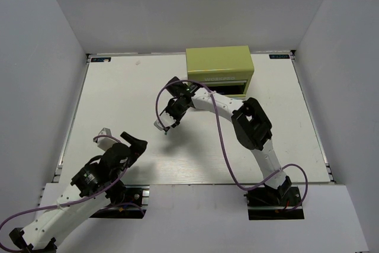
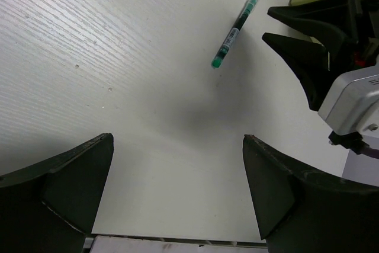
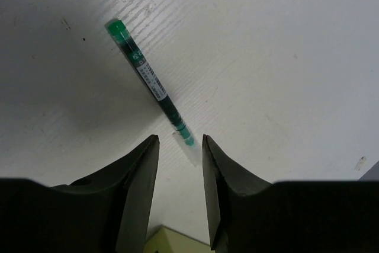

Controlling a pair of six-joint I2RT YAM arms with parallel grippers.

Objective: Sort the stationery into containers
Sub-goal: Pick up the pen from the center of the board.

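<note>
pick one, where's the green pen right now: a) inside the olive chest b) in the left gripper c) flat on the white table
c: the green pen lies flat on the table, and the right gripper has its jaws apart at the pen's clear end, not clamping it.

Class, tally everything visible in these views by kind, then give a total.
Slim green pen with clear end: 1
Olive yellow-green boxy drawer chest: 1
Black-and-white robot arms: 2
Total: 4
</note>
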